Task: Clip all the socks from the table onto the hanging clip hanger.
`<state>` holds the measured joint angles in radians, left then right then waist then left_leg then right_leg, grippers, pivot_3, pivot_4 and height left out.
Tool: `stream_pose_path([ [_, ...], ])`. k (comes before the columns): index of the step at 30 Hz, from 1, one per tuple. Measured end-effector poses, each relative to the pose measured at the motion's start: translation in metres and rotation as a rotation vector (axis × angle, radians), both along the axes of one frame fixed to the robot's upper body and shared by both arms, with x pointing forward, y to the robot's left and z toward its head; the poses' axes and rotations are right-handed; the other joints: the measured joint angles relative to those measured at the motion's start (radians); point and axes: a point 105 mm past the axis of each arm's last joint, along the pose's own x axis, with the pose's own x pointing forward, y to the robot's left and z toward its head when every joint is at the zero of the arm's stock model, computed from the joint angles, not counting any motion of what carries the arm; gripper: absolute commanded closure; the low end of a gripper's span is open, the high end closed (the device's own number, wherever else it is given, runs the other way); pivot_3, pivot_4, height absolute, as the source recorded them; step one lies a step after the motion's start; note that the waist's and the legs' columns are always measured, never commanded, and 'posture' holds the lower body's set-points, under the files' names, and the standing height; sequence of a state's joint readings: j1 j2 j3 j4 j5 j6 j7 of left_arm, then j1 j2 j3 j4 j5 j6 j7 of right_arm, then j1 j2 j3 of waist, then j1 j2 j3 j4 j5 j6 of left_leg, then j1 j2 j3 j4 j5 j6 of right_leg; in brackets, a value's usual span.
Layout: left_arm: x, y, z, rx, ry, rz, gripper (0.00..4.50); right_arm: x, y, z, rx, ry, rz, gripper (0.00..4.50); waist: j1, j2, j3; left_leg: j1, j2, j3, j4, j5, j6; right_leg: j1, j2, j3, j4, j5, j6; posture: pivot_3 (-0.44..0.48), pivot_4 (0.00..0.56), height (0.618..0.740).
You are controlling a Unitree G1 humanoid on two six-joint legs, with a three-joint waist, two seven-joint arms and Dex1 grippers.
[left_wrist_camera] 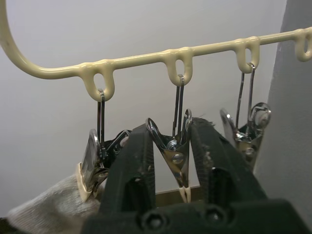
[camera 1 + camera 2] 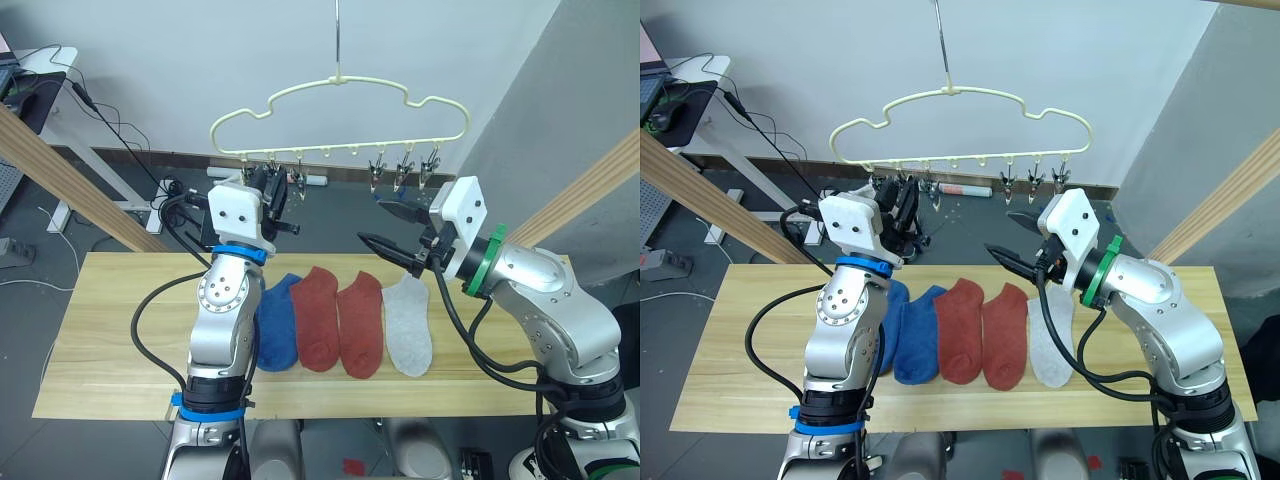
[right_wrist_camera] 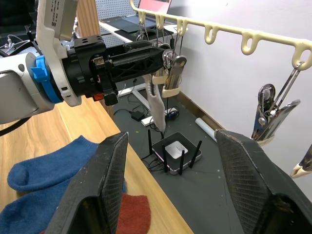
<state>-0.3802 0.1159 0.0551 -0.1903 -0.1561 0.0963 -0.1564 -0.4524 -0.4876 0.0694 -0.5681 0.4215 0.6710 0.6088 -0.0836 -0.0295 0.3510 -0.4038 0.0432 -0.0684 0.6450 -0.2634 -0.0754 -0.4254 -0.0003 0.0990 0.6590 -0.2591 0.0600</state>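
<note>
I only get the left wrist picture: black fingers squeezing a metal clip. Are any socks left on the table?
Observer: Yes, five lie in a row on the table: two blue socks, two rust red socks, one grey sock.
Operator: What's the other arm doing?
Observer: The right gripper hovers above the socks, open and empty.
Operator: Any free clips?
Observer: Three free clips hang at the clip hanger's right end.

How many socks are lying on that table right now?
5 in a row: two blue by the left arm, one partly hidden; two rust red; one light grey by the right arm.
</note>
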Motion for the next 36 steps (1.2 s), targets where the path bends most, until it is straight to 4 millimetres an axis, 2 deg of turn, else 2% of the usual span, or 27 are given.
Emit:
stream_pose_path([
  [2, 0.000, -0.001, 0.000, 0.002, -0.001, -0.007, 4.24, 0.000, 0.000, 0.000, -0.002, 0.000, -0.001, 1.53, 0.000, 0.000, 0.000, 0.000, 0.000, 0.000, 0.000, 0.000, 0.000, 0.000, 0.000, 0.000, 0.000, 0.000, 0.000, -0.147, 0.378, 0.740],
  [17, -0.001, 0.000, 0.001, 0.010, -0.004, -0.009, 4.24, 0.000, -0.001, -0.003, -0.010, 0.010, -0.003, 1.53, 0.000, 0.000, 0.004, 0.000, 0.000, 0.000, 0.000, 0.000, 0.000, 0.000, 0.000, 0.000, 0.000, 0.000, 0.000, -0.142, 0.376, 0.740],
  [22, -0.001, 0.000, 0.001, 0.011, -0.006, -0.009, 4.24, 0.000, -0.003, -0.010, -0.029, 0.025, -0.014, 1.53, 0.000, 0.000, 0.004, 0.000, 0.000, 0.000, 0.000, 0.000, 0.000, 0.000, 0.000, 0.000, 0.000, 0.000, 0.000, -0.138, 0.374, 0.740],
  [24, -0.001, 0.000, 0.002, 0.012, -0.007, -0.011, 4.24, 0.003, -0.007, -0.018, -0.062, 0.040, -0.052, 1.53, 0.000, 0.000, 0.004, 0.000, 0.000, 0.000, 0.000, 0.000, 0.000, 0.000, 0.000, 0.000, 0.000, 0.000, 0.000, -0.138, 0.374, 0.740],
  [27, -0.002, -0.001, 0.002, 0.022, -0.005, -0.028, 4.24, 0.016, -0.023, -0.040, -0.104, 0.091, -0.186, 0.61, 0.002, -0.001, 0.004, 0.000, 0.000, 0.000, 0.000, 0.000, 0.000, 0.000, 0.000, 0.000, -0.001, 0.000, 0.000, -0.119, 0.375, 0.740],
  [29, -0.003, -0.001, 0.003, 0.016, -0.003, -0.044, 4.24, 0.023, -0.036, -0.064, -0.131, 0.160, -0.292, 0.01, 0.002, -0.001, 0.004, -0.001, 0.000, 0.000, 0.000, 0.000, 0.000, 0.000, 0.000, 0.000, -0.001, 0.000, 0.000, -0.114, 0.376, 0.740],
  [36, -0.005, 0.000, 0.006, 0.020, 0.041, -0.121, 4.24, 0.024, -0.052, -0.133, -0.177, 0.308, -0.520, 0.00, 0.003, 0.000, 0.004, 0.000, 0.000, 0.000, 0.000, 0.001, -0.002, 0.000, 0.000, 0.000, 0.000, -0.003, 0.005, -0.095, 0.377, 0.740],
])
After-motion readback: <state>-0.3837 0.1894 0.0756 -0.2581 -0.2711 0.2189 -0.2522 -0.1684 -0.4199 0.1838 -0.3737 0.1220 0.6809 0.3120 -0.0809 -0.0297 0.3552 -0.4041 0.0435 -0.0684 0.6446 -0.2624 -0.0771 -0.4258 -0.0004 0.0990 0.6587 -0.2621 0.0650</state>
